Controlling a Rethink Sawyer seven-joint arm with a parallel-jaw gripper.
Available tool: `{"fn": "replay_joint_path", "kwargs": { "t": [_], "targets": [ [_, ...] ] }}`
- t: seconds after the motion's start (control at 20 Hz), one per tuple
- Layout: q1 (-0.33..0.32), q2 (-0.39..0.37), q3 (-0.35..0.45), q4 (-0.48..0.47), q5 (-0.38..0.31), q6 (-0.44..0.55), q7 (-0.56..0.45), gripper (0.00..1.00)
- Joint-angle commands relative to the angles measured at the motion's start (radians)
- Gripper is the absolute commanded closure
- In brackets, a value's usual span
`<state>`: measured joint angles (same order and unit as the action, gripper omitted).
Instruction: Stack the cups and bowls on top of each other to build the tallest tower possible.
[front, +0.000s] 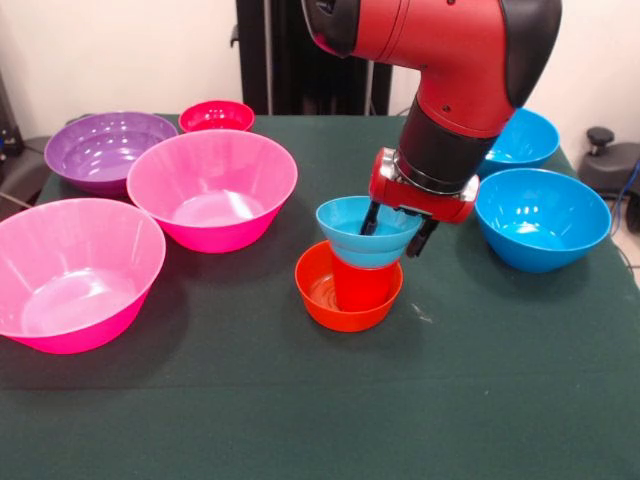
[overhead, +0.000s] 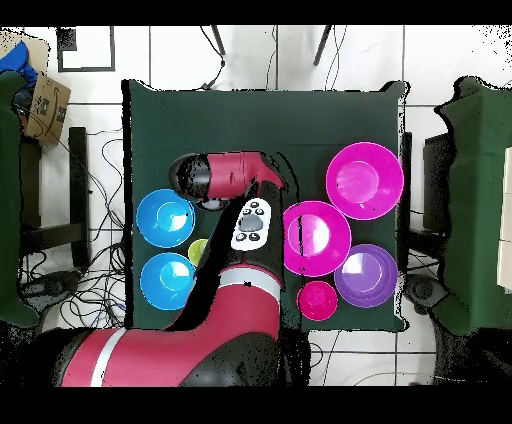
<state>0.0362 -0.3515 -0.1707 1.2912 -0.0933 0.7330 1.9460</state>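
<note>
A small orange bowl (front: 320, 290) stands mid-table with a red cup (front: 362, 288) upright inside it. A small light-blue bowl (front: 352, 232) rests on the cup, and these three form the tower. My gripper (front: 396, 232) hangs over the light-blue bowl's right side, open. One finger is inside the bowl and the other is outside its rim. In the overhead view the arm hides the tower and the gripper. A bit of the yellow cup (overhead: 198, 251) shows beside the arm there.
Two large blue bowls (front: 540, 215) (front: 525, 138) sit right of the tower. Two large pink bowls (front: 75, 270) (front: 212, 185), a purple bowl (front: 105, 150) and a small red bowl (front: 216, 115) sit left. The dark green table (front: 300, 410) runs toward the front edge.
</note>
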Motion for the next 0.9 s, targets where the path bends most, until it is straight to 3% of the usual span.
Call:
{"fn": "replay_joint_path", "kwargs": {
  "t": [0.05, 0.9],
  "targets": [
    [-0.009, 0.054, 0.097, 0.032, -0.023, 0.031, 0.014, 0.0],
    [-0.019, 0.022, 0.111, 0.0, -0.007, 0.086, -0.011, 0.0]
  ]
}}
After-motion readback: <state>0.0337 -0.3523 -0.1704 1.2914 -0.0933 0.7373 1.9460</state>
